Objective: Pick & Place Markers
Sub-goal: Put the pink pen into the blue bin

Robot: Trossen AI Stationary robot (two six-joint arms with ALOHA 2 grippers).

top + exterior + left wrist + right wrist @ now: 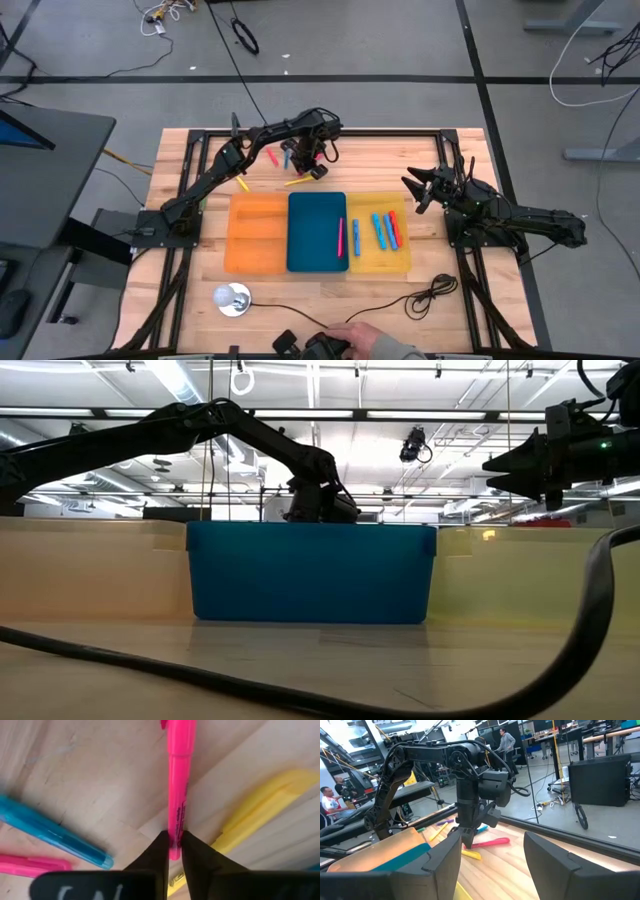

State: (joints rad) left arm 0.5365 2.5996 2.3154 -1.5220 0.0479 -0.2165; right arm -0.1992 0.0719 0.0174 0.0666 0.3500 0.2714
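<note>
The left pincer (pixel 172 851) is pinching the pink marker (pixel 177 785) by its tail end against the table (pixel 75 780); such an end grip risks it pivoting or slipping. The right pincer (pixel 492 857) is waiting spread, well apart.

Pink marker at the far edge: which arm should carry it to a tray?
Left. The left gripper is already shut on the pink marker behind the blue tray. The right gripper hovers open beside the yellow tray, holding nothing.

No legible text or labels
</note>
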